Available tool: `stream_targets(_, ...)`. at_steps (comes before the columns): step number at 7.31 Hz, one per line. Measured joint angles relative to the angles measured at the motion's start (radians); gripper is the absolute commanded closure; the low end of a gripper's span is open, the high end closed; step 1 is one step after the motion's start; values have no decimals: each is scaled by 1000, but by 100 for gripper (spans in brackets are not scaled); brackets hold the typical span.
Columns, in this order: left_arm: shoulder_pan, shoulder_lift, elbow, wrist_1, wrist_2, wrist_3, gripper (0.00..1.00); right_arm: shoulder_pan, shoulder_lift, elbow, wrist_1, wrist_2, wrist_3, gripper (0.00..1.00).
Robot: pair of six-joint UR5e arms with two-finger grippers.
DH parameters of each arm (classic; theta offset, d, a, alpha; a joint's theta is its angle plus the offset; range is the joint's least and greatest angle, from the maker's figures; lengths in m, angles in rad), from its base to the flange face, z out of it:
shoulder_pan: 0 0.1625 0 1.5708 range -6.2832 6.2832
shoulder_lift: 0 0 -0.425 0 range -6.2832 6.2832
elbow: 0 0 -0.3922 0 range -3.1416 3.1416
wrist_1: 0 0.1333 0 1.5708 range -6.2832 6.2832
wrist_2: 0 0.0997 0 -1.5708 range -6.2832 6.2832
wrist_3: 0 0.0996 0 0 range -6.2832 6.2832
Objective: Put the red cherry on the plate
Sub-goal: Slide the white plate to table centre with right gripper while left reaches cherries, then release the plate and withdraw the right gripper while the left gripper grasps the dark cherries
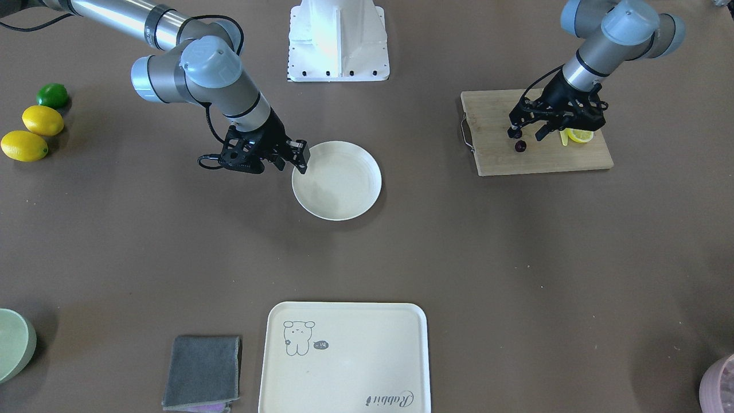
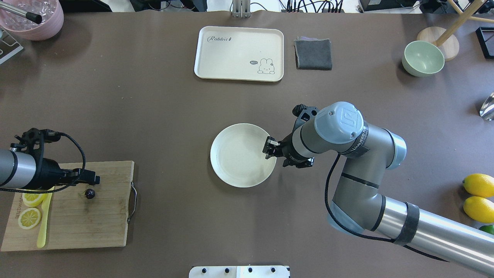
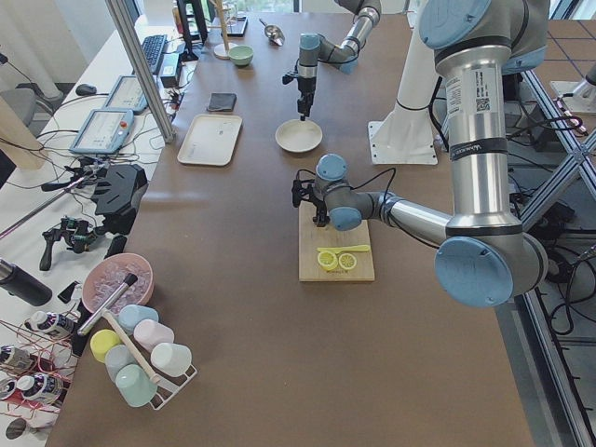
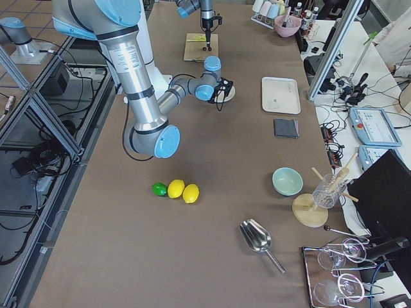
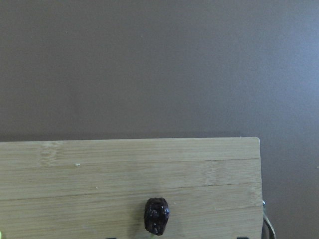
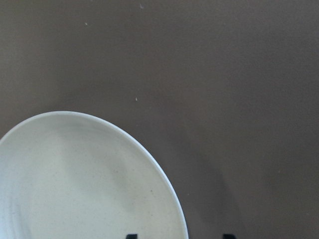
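Where your left gripper (image 1: 528, 135) hangs spread and pointing down, forearm level behind it, the red cherry (image 1: 520, 145) lies just beneath on the cutting board (image 1: 545, 163), well apart from the plate (image 2: 235, 164). Your right gripper (image 2: 269, 148), likewise spread, hovers at the plate's rim, wrist tilted, elbow bent behind.

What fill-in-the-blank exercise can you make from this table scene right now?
1. The red cherry lies on the wooden cutting ____.
2. The plate holds ____.
3. The ____ end effector hovers open right by the cherry.
Missing words: board; nothing; left.
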Motion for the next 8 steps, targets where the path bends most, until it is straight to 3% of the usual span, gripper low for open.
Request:
stream_targets(4, 15, -23, 38, 0, 30, 5, 62, 8, -3, 5, 1, -2, 0, 0)
stream_targets(6, 15, -23, 39, 1, 31, 5, 70, 27, -22, 31, 0, 6, -5, 0)
stream_targets(8, 15, -22, 40, 0, 31, 5, 75, 120, -89, 81, -13, 75, -127, 0)
